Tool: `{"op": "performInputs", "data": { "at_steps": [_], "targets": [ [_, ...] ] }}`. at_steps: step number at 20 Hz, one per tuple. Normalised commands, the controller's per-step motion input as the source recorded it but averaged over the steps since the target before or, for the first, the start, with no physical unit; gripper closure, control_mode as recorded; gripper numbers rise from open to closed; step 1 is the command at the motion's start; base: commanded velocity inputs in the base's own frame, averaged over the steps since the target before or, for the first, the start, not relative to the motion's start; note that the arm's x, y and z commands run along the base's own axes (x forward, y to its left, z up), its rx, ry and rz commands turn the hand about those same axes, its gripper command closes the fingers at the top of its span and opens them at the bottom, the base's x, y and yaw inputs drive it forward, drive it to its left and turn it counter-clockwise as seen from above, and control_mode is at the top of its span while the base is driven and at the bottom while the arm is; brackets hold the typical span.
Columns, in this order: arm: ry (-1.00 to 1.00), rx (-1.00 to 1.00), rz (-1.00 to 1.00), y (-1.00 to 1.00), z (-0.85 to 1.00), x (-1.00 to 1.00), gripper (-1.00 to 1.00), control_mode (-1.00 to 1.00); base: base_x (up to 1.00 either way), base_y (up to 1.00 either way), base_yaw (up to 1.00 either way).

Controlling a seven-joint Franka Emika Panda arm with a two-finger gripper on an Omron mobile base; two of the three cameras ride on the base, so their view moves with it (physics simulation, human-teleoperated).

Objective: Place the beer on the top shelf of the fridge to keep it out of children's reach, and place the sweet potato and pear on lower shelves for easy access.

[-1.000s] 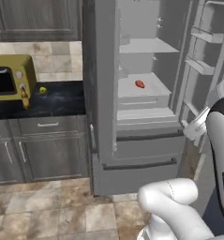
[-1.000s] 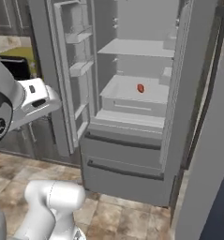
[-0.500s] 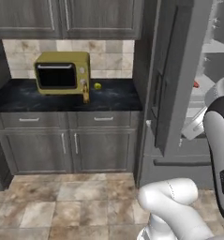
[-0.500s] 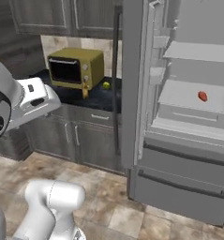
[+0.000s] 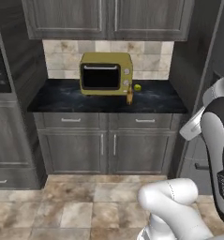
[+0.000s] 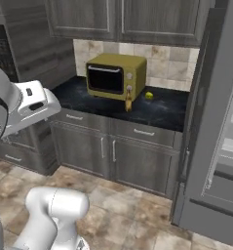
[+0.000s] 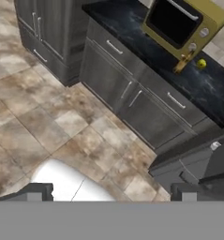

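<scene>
The beer [image 5: 130, 94] [image 6: 128, 101] stands upright on the black counter [image 5: 66, 98], just in front of the yellow toaster oven's right corner. The pear [image 5: 137, 87] [image 6: 149, 95] lies on the counter a little to the right of the bottle. In the hand view the beer [image 7: 181, 63] and pear [image 7: 202, 63] are far off at the upper right. My gripper [image 7: 111, 194] is open and holds nothing, high over the tiled floor. The fridge [image 6: 205, 127] stands at the right with its grey door open. The sweet potato and the top shelf are out of view.
A yellow toaster oven [image 5: 106, 71] [image 6: 114, 75] sits on the counter under dark wood-grain wall cabinets [image 5: 108, 18]. Base cabinets with drawers [image 5: 104, 145] are below. A tall dark unit with a built-in oven [image 5: 3, 93] stands at the left. Tiled floor [image 5: 76, 201] lies in front.
The whole picture has swung from the open fridge to the counter on its left, so the camera base has moved. The sweet potato on its fridge shelf has left the frame. My gripper stays open.
</scene>
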Motion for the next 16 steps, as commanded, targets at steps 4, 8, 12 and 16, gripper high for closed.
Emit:
{"op": "performInputs", "data": {
  "at_steps": [4, 8, 12, 16],
  "targets": [
    [0.00, 0.00, 0.00, 0.00, 0.00, 0.00, -1.00, 1.00, 0.74, 0.05, -0.07],
    [0.00, 0.00, 0.00, 0.00, 0.00, 0.00, -1.00, 1.00, 0.77, 0.00, -0.17],
    [0.00, 0.00, 0.00, 0.00, 0.00, 0.00, -1.00, 1.00, 0.71, 0.05, -0.20],
    [0.00, 0.00, 0.00, 0.00, 0.00, 0.00, -1.00, 1.00, 0.61, 0.30, -0.22]
  ]
}}
